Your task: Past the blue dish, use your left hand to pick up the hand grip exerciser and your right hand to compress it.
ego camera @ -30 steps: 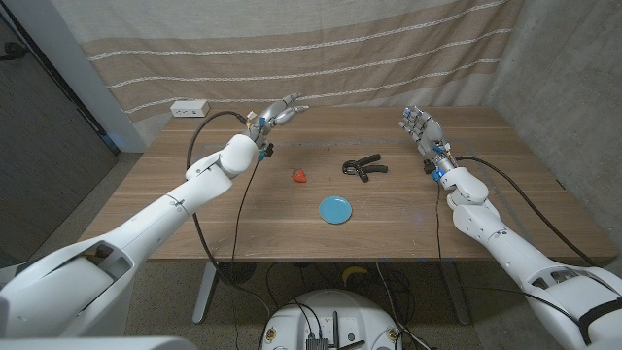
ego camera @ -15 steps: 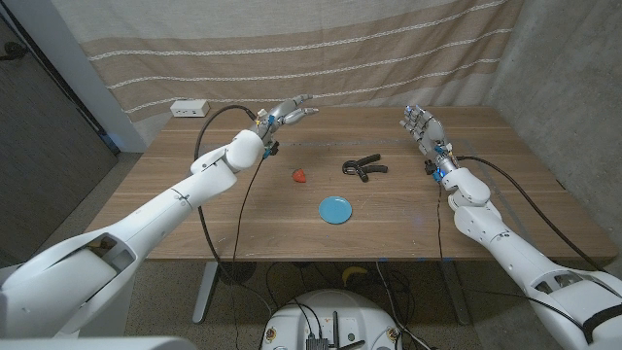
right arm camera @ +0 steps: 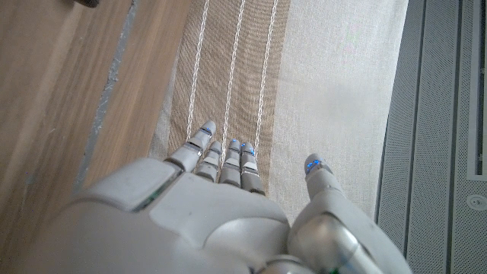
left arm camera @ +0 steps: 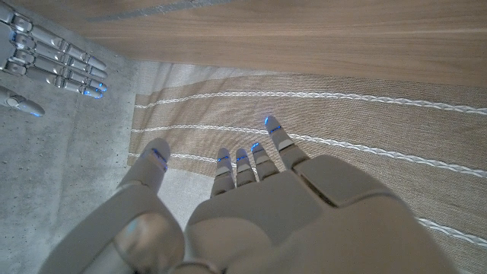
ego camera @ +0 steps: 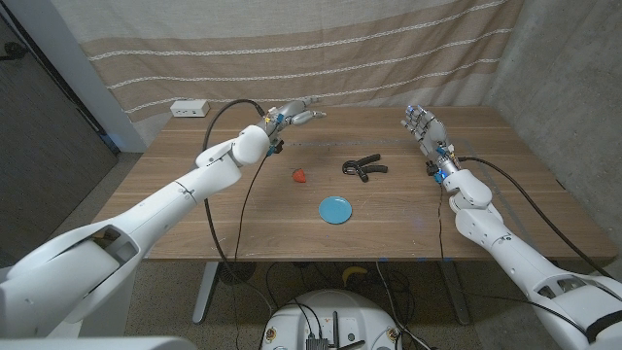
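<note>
table [ego camera: 243, 209] of pale wood runs back to a striped curtain [ego camera: 292, 49], with a concrete wall [ego camera: 573, 78] close by its right edge. hand grip exerciser [ego camera: 364, 166] lies on the wood past the blue dish [ego camera: 336, 209], near the middle, touched by neither hand. bare wood surrounds it on all sides. a small red object [ego camera: 300, 176] sits to its left, well apart from the exerciser and from the dish. a white power strip [ego camera: 190, 109] lies at the far left corner. the left hand [ego camera: 296, 114] hangs over the far edge, left of the exerciser, its fingers [left arm camera: 275, 137] spread and holding nothing. the right hand [ego camera: 422, 126] stands near the far right corner, fingers [right arm camera: 199, 137] reaching up, apart, empty. the wide stretch of wood between the two hands holds only the three small things.
</note>
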